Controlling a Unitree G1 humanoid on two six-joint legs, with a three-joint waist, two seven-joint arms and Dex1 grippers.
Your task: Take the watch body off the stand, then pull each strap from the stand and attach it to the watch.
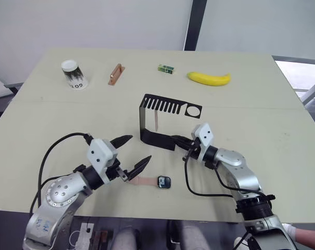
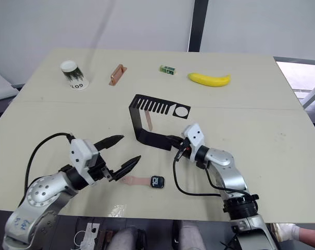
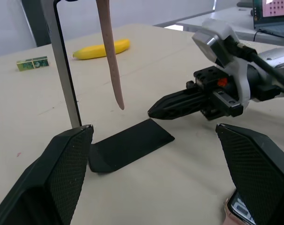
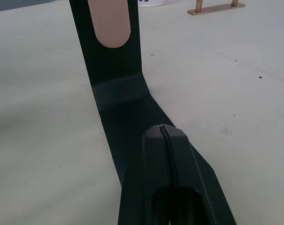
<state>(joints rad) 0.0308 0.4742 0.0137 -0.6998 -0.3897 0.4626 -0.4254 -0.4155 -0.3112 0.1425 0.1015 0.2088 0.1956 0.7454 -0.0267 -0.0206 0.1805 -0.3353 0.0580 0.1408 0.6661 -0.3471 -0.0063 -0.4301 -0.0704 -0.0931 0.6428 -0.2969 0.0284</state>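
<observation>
The black stand (image 1: 167,107) sits mid-table, and one pale pink strap (image 1: 156,121) hangs from its slotted top plate. On the table in front of it lies the watch body (image 1: 163,182), with the other strap (image 1: 143,180) flat against its left side; I cannot tell whether the two are joined. My left gripper (image 1: 139,149) is open just left of and above that strap, holding nothing. My right gripper (image 1: 175,139) is shut and empty, its tip at the stand's flat foot (image 4: 127,117). The left wrist view shows the hanging strap (image 3: 111,56) and the right gripper (image 3: 179,103).
Along the far side of the table are a paper cup (image 1: 74,74), a copper-brown block (image 1: 115,74), a small green-yellow box (image 1: 166,68) and a banana (image 1: 209,78). The table's front edge runs just below the watch.
</observation>
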